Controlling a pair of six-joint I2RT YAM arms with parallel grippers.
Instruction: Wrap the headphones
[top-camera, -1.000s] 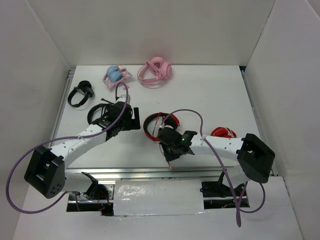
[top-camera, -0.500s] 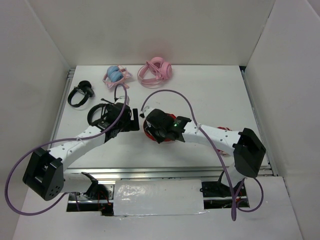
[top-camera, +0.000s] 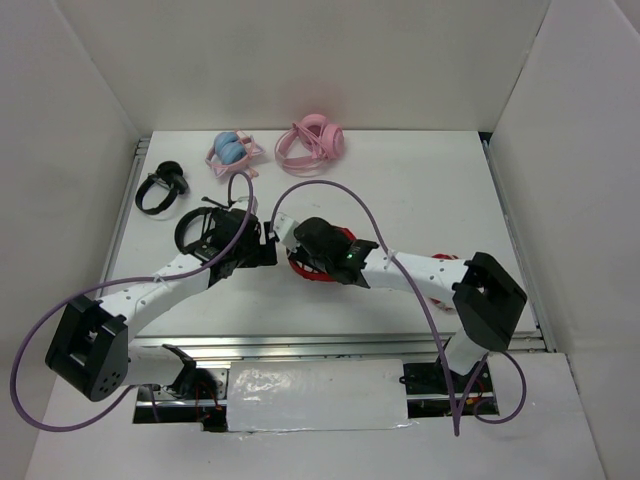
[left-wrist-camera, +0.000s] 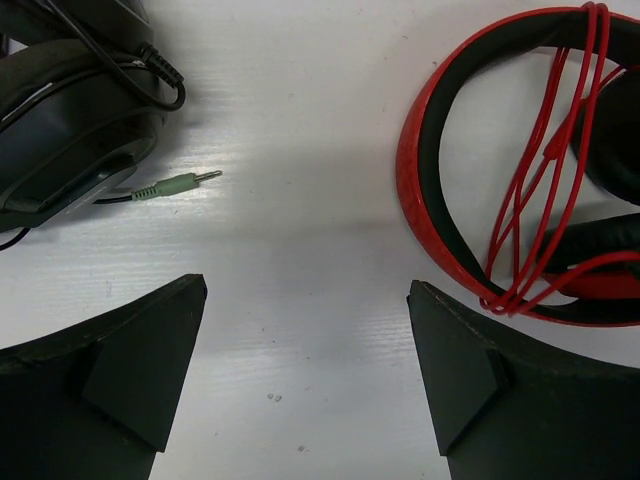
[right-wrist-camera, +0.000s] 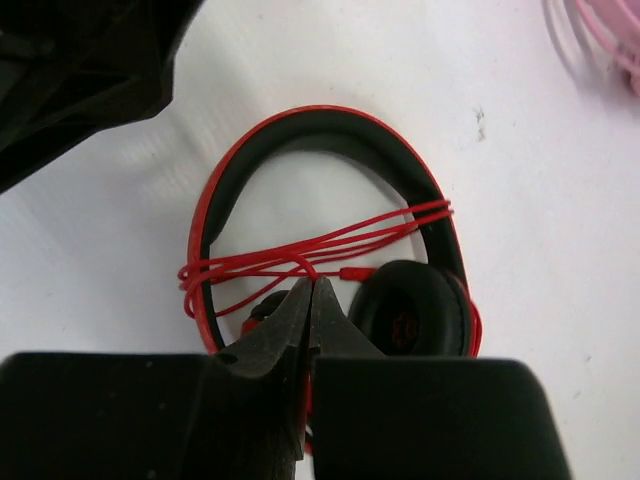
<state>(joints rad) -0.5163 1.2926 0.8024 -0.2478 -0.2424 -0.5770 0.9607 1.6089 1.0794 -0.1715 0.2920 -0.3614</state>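
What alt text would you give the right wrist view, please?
The right gripper, jaws closed, appears to pinch the thin red cable strung in several strands across the red headphones, which lie flat on a white table. Black lining and one black ear cushion show.

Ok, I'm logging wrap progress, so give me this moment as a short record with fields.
headphones: flat on the table, red with black lining
cable: several strands looped across the headphones
right gripper: shut, tips at the cable strands; grip unclear
left gripper: open, over the table beside the headphones
nearby: black headphones, green jack plug
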